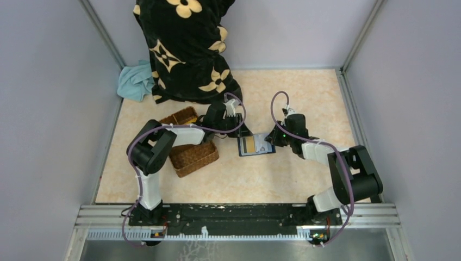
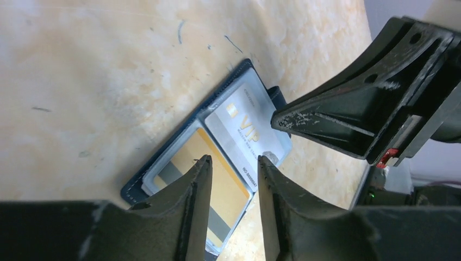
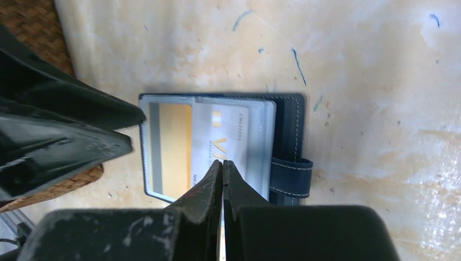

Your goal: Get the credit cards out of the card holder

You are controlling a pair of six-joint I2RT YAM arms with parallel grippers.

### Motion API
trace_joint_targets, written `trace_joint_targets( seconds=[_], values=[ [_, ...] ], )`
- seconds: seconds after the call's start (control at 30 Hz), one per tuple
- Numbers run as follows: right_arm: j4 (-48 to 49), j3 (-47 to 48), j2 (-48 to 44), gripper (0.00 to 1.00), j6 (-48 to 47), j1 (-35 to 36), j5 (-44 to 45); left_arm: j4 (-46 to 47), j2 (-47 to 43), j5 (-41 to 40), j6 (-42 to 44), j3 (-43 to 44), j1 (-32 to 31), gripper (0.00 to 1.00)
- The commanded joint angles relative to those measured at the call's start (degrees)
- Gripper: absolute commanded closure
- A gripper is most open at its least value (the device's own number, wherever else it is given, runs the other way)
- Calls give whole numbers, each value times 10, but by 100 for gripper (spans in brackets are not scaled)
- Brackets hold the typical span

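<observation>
The card holder point(image 1: 255, 145) lies open and flat on the table point(image 1: 282, 179), near the wicker basket point(image 1: 193, 155), on its right side. A gold card point(image 3: 174, 147) and a pale VIP card point(image 3: 231, 136) sit side by side inside it. The left gripper point(image 2: 231, 163) hovers over the gold card with its fingers apart, holding nothing. The right gripper point(image 3: 222, 162) has its fingers pressed together, tips over the VIP card.

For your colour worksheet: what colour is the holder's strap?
The strap is navy with pale stitching; right wrist view.
</observation>
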Motion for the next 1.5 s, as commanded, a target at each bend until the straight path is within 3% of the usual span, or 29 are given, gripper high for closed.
trace_joint_targets(
  seconds=[0.0,0.17,0.4,0.67,0.73,0.87,0.97,1.03,1.1,1.17,1.27,1.47],
  values=[
    [19,-10,8,100,-7,-2,15,15,-33,-75,69,-29,-10,55],
    [-4,-12,23,100,-9,-2,39,-3,-33,-110,75,-22,-20,55],
    [-18,-16,31,100,-6,-1,66,24,-35,-109,61,-33,-31,69],
    [-6,-22,41,100,3,-2,56,32,-43,-101,48,-47,-45,77],
    [-4,-24,39,100,3,-2,56,23,-69,-154,76,-58,-63,77],
    [2,-28,35,100,4,-2,55,-84,-118,-407,181,-17,-136,67],
    [10,-30,40,100,5,-2,48,-94,-132,-443,166,-9,-136,60],
    [11,-27,42,100,5,-2,45,-52,-143,-420,169,-29,-133,56],
    [10,-27,39,100,5,-2,46,19,-156,-373,152,-64,-127,17],
    [12,-29,36,100,3,-2,48,70,-159,-343,95,-94,-118,4],
    [13,-29,38,100,0,-2,46,68,-150,-291,62,-93,-111,1],
    [15,-30,37,100,2,-2,47,64,-133,-258,3,-94,-104,11]
  ],
)
